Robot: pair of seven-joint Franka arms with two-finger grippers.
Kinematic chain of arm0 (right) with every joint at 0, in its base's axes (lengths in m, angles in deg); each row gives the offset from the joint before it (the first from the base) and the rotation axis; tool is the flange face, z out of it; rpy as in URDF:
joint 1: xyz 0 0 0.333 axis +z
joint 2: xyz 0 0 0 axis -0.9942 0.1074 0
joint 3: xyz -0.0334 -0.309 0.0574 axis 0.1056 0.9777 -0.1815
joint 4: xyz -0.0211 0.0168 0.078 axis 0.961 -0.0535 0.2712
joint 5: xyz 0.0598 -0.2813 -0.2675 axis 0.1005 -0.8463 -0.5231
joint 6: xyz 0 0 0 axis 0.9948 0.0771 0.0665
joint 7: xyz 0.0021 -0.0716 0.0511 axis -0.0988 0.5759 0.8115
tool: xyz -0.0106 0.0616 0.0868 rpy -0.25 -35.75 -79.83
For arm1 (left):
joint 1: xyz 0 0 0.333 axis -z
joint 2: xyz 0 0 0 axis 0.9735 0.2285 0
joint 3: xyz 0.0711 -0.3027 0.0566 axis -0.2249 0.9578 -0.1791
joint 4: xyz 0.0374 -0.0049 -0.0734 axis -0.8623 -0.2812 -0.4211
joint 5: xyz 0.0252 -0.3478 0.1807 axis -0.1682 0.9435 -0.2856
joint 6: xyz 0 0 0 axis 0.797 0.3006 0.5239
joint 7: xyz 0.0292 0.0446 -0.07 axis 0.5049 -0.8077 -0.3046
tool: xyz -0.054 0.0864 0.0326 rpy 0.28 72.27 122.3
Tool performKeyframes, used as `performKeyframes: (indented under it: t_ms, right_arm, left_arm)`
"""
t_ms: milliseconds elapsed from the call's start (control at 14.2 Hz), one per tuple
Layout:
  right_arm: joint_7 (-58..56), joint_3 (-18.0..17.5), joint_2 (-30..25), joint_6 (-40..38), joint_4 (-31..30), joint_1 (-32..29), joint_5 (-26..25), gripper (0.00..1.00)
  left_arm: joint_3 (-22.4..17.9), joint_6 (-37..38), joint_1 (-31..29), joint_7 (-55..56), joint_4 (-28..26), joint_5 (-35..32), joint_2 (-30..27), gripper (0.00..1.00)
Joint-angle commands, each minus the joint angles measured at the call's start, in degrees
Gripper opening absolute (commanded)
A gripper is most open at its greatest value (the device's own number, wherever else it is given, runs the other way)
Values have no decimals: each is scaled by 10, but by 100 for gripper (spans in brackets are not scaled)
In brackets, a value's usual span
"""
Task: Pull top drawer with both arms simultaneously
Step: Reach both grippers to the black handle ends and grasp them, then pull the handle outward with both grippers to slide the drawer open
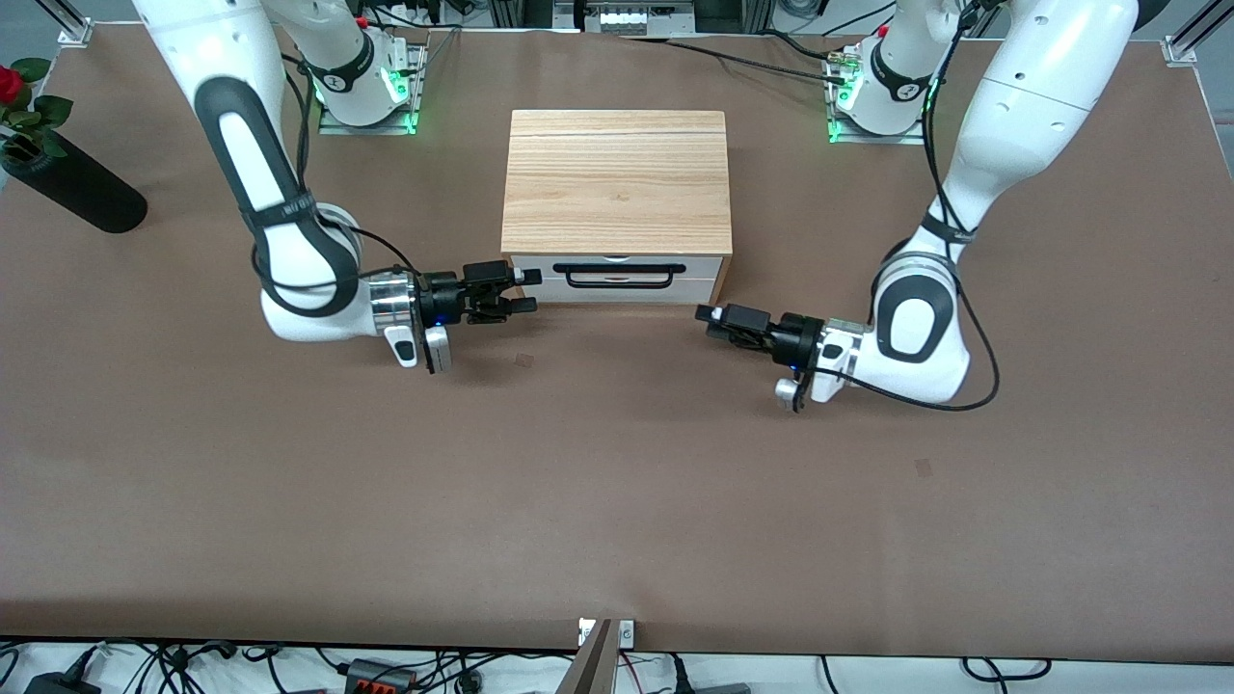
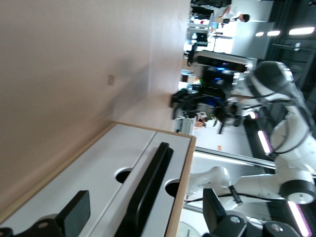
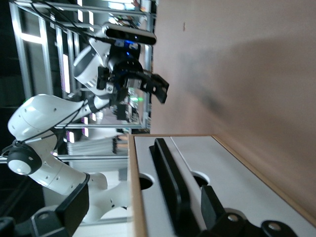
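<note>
The small light-wood cabinet [image 1: 617, 178] stands mid-table. Its top drawer [image 1: 549, 267] looks closed, and the wide black bar handle [image 1: 617, 277] is free. My right gripper [image 1: 528, 291] is open, in front of the drawer front at its end toward the right arm, beside the handle. My left gripper [image 1: 707, 323] is open, over the table off the cabinet's other front corner. In the left wrist view the handle [image 2: 153, 182] runs between the open fingers [image 2: 74, 215]. In the right wrist view the handle [image 3: 168, 182] also lies between the open fingers [image 3: 212, 202].
A plain white panel [image 1: 617, 291] sits under the top drawer. A black vase [image 1: 72, 183] with a red rose lies at the right arm's end of the brown table [image 1: 617, 482]. Each wrist view shows the other arm's gripper farther off.
</note>
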Motion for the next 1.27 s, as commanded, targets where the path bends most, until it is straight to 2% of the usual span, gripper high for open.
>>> performKeyframes:
  t_ms: [0, 282, 423, 564, 635, 776, 987, 1058, 1199]
  right_arm:
    - [-36, 1, -6, -1, -26, 22, 62, 100]
    - [-38, 1, -2, -1, -50, 45, 115, 100]
    - [-34, 1, 11, -1, -51, 55, 134, 100]
    - [-38, 1, 20, 2, -50, 57, 134, 100]
    - [-38, 1, 21, 3, -49, 57, 134, 93]
    - [-38, 1, 21, 3, -48, 61, 134, 70]
    - [-38, 1, 21, 1, -47, 60, 134, 52]
    - [-39, 2, 22, 0, -46, 60, 133, 51]
    - [-39, 2, 23, -1, -45, 61, 133, 39]
  left_arm:
    - [15, -4, -6, -31, -37, 42, -11, 100]
    - [27, -12, -2, -68, -63, 69, -10, 94]
    - [27, -21, 18, -85, -73, 98, -10, 93]
    - [27, -35, 29, -108, -83, 116, -10, 81]
    - [27, -36, 30, -109, -83, 117, -10, 72]
    - [27, -36, 31, -114, -85, 117, -10, 56]
    - [27, -36, 30, -139, -99, 120, -10, 39]
    - [27, -36, 29, -144, -102, 122, -10, 32]
    - [27, -36, 29, -147, -105, 122, -10, 28]
